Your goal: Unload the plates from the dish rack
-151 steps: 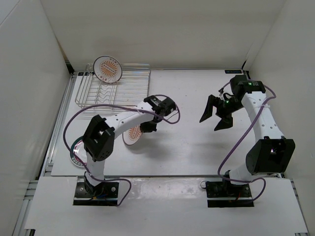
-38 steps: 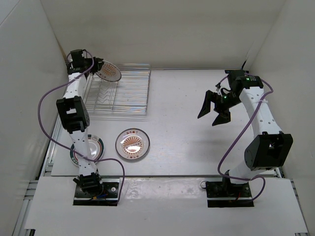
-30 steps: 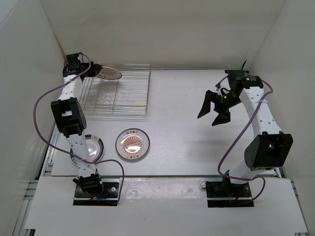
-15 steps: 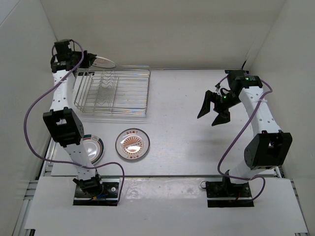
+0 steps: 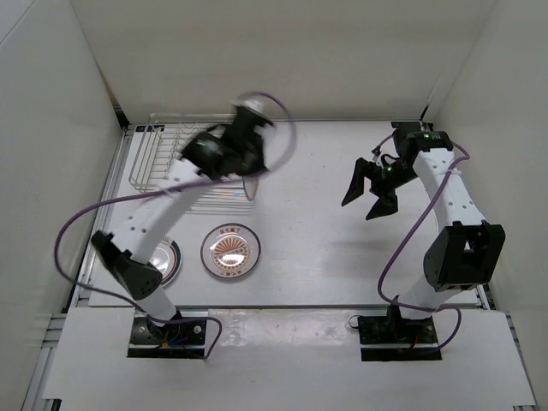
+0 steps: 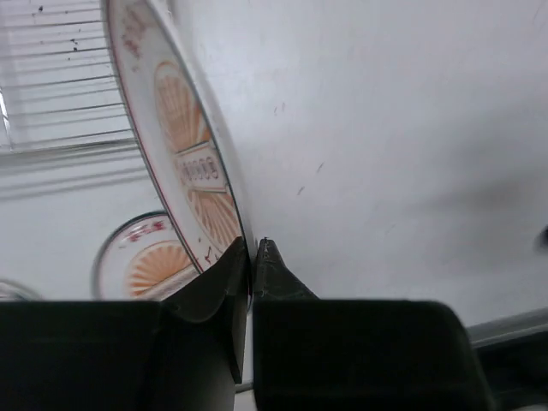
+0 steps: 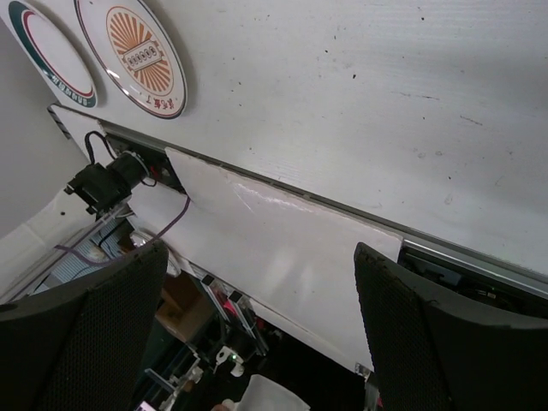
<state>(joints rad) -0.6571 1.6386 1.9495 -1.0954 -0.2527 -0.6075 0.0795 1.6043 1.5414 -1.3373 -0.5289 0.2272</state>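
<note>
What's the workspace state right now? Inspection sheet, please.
surface: white table, small dark marks.
job's things: rack far left, no plate seen in it; sunburst plate flat on the table; striped plate flat to its left; held plate, also sunburst, on edge in the air.
clutter: nothing seen.
grippers: left gripper shut on the held plate's rim, blurred in the top view; right gripper open, holding nothing, above the table.
cables: purple left cable and right cable loop along their arms.
surroundings: white walls on three sides.
</note>
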